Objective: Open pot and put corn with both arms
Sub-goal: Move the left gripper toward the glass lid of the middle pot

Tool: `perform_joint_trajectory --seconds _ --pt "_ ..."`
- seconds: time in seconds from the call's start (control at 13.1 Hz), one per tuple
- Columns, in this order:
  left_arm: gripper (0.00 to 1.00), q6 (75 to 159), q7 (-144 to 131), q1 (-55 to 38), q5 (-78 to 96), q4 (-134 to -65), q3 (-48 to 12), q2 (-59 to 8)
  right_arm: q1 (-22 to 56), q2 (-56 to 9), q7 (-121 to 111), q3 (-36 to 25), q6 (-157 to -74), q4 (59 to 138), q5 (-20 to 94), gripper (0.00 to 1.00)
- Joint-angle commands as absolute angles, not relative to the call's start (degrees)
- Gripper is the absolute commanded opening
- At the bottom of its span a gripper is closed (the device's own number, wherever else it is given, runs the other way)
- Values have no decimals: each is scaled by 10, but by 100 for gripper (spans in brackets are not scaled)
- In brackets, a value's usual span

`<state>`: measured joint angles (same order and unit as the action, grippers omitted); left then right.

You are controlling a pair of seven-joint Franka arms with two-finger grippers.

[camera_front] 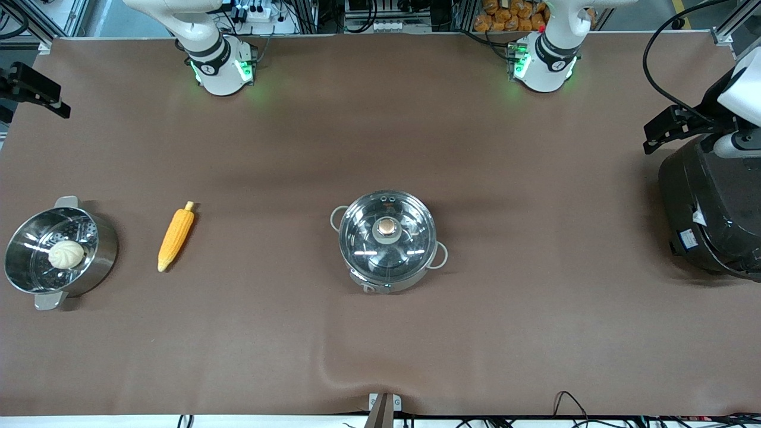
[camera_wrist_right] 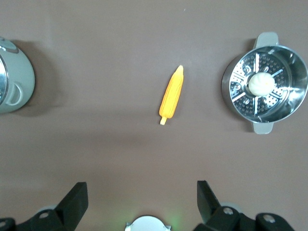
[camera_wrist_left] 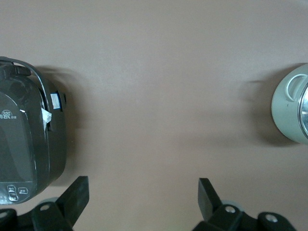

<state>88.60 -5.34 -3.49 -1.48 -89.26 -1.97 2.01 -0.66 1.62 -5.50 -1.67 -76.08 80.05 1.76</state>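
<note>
Brown surface (camera_front: pixel 380 333), cloth-covered, carrying everything. At the left arm's end, big black rice cooker (camera_front: pixel 710 217), lid down. Mid-surface, shiny pale green pot (camera_front: pixel 387 241) with thin wire loop handles, domed glass lid (camera_front: pixel 386 236) seated on it, copper-coloured knob (camera_front: pixel 387 226) at the crown; upright, untouched, well apart from all else. At the right arm's end, second pot, steel, with flat tab handles, uncovered, perforated steamer insert inside. Between the two pots and closer to the tab-handled one, yellow-orange corn (camera_front: pixel 176 236), flat on the surface, pale stem end pointing toward the robots' bases, tapered tip toward the front camera; touching nothing. Inside the steamer insert, pale round bun (camera_front: pixel 66 254).

Left arm waiting, raised at its own end of the surface, left pincer (camera_wrist_left: pixel 143 192) over bare surface just beside the rice cooker; fingers spread wide, nothing between them; edge of the lidded pot at the margin of the left wrist view. Right arm likewise waiting, right pincer (camera_wrist_right: pixel 142 197) over bare surface, fingers spread wide and empty, corn and both pots spread out well below it in the right wrist view.
</note>
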Motion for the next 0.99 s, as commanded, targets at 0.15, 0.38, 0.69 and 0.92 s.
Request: perform_joint_trajectory --seconds 0.15,0.38,0.69,0.92 --pt "100 874 -47 -38 -7 -880 -22 11 -10 17 -54 -17 -752 790 18 100" --pt "100 911 -50 -68 1 -878 -25 -34 -8 19 -49 -14 -742 790 15 100" --pt "100 934 -277 -153 -4 -836 -57 -101 -11 10 -49 -13 -751 793 21 100" --pt "100 945 -435 -241 -6 -765 -55 -189 -7 9 -49 -13 -759 793 23 100"
